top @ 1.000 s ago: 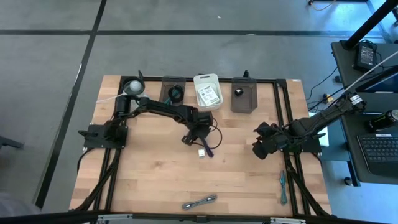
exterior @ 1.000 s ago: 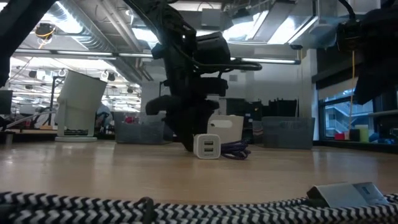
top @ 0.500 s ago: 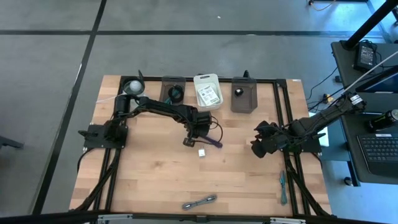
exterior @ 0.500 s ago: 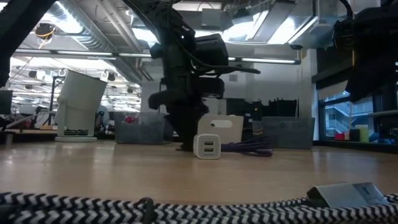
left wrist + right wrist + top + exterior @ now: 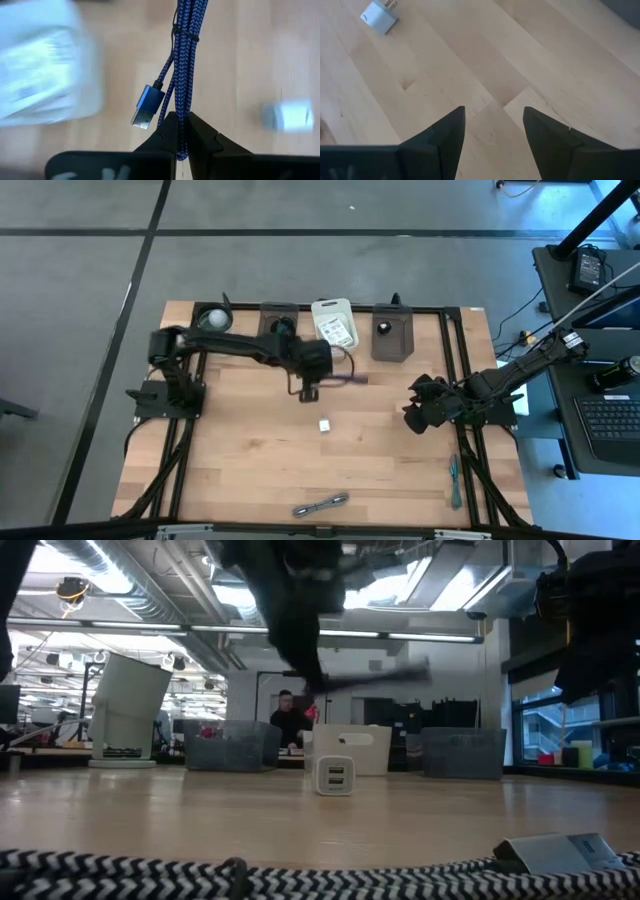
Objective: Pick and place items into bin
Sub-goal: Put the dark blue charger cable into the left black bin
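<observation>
From above, the left gripper point(image 5: 310, 388) sits just short of the white bin point(image 5: 334, 326) in the row at the table's far edge, its fingers pinched on a purple cable point(image 5: 340, 379) that trails sideways toward the right arm; the bin lies a short way beyond and slightly to the right of the gripper — the relation the drop depends on, I judge — and the left arm is far nearer to it than the right. The white charger point(image 5: 324, 424) lies alone on the wood, on the near side of the bin. The right gripper point(image 5: 413, 408) waits well to the right of the bin, fingers spread and holding nothing. At table height the charger point(image 5: 333, 777) stands in front of the bin point(image 5: 362, 749); the left arm above it is a blur and the cable only a smeared streak, so its height over the bin is hard to make out. The left wrist view shows the braided cable point(image 5: 184, 60) clamped between the fingers point(image 5: 167, 131), its long axis running straight away from them, a USB plug point(image 5: 145, 104) dangling beside — the bin point(image 5: 40, 65) is blurred and cut off at the edge. The right wrist view shows parted fingers point(image 5: 442, 135) over bare wood, the charger point(image 5: 379, 18) far off.
</observation>
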### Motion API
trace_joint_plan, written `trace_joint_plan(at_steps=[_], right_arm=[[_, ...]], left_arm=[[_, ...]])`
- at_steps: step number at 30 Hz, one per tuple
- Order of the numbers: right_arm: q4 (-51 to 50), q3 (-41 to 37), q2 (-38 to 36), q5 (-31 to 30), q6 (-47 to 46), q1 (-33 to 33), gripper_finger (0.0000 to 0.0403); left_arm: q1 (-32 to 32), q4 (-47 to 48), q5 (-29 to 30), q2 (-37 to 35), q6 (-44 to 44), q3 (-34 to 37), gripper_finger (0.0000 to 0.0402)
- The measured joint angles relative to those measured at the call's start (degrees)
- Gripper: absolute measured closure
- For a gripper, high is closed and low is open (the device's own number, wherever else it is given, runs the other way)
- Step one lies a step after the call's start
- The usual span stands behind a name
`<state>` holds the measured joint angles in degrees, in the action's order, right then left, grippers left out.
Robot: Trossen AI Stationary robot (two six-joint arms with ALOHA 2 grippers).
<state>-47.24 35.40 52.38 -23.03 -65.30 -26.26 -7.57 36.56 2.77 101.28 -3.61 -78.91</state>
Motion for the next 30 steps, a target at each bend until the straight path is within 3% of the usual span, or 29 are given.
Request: trace_joint_plan(at_steps=[6,11,19,26,30], right_arm=[[0.5,0.0,0.0,-2.0,0.1,0.0,0.0199],[1.3,0.0,0.0,-2.5,1.4,0.0,0.0199],[1.5,0.0,0.0,-2.6,1.4,0.0,0.0199],[1.6,0.0,0.0,-2.6,1.4,0.0,0.0199],[1.6,0.0,0.0,-2.9,1.3,0.0,0.0199]], left_arm=[[-3.6,3.7,11.4,-8.8,17.9,-0.1,0.0389],[-9.5,14.0,18.7,-12.9,35.3,-0.1,0.0389],[-19.0,24.5,15.7,-11.6,51.8,-0.1,0.0389],[-23.4,25.5,8.6,-6.9,51.1,-0.2,0.0389],[-24.7,26.1,8.0,-3.1,49.7,-0.2,0.0389]])
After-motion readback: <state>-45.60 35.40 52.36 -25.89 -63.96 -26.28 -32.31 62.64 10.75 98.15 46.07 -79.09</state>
